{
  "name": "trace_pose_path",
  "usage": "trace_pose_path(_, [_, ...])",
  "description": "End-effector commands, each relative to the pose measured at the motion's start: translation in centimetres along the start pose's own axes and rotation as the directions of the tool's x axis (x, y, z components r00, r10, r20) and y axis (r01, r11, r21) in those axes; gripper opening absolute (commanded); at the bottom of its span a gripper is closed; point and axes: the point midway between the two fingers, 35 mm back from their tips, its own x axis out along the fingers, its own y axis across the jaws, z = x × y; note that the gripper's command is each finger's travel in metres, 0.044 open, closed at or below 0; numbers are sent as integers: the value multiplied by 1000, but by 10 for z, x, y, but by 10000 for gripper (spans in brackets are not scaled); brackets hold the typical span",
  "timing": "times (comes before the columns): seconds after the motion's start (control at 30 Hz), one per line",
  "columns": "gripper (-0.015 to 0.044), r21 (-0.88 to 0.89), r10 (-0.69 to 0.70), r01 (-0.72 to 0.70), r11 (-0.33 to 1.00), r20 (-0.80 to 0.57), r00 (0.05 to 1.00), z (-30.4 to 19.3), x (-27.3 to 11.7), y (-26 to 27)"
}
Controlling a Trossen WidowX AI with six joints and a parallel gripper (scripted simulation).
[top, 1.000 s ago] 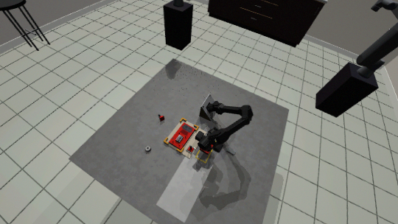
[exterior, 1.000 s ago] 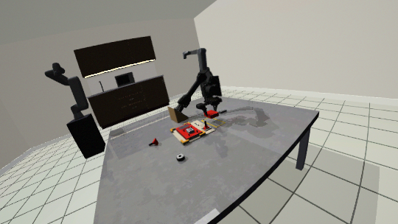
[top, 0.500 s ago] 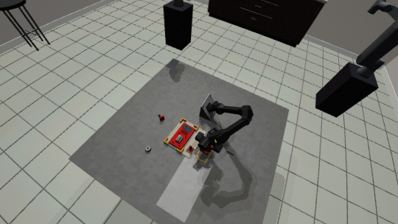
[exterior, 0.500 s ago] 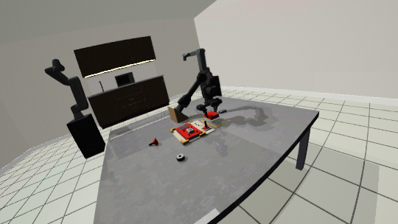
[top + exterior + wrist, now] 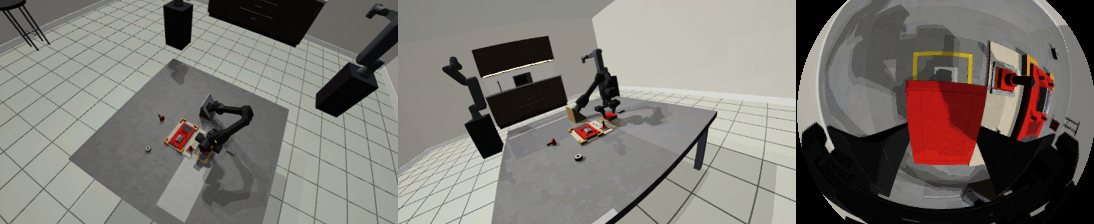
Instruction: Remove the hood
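The gripper (image 5: 206,148) (image 5: 609,114) (image 5: 944,131) is shut on the red hood (image 5: 609,117) (image 5: 941,112), one finger at each side of it in the wrist view. The hood is off the car and held low by the marked area; whether it touches the table I cannot tell. The marked area is a yellow outline (image 5: 200,160) (image 5: 942,53); the hood hides its near part in the wrist view. The red toy car (image 5: 183,133) (image 5: 580,130) (image 5: 1027,125) lies with its grey engine block (image 5: 179,138) (image 5: 587,130) showing, between orange corner pieces.
A small red piece with a black post (image 5: 191,149) (image 5: 604,127) (image 5: 1003,80) stands between car and outline. A red-and-black piece (image 5: 161,118) (image 5: 553,141), a grey ring (image 5: 147,149) (image 5: 578,158), a thin grey piece (image 5: 231,152) and an upright wedge (image 5: 575,115) are on the table.
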Motion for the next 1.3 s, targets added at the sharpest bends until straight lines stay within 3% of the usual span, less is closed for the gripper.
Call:
trace_pose_path(0.0, [0,3,7,-7,1000,0,1000,-1,3,1])
trace_pose_path(1.27, [0,3,9,-9,1000,-1,1000,-2,22,2])
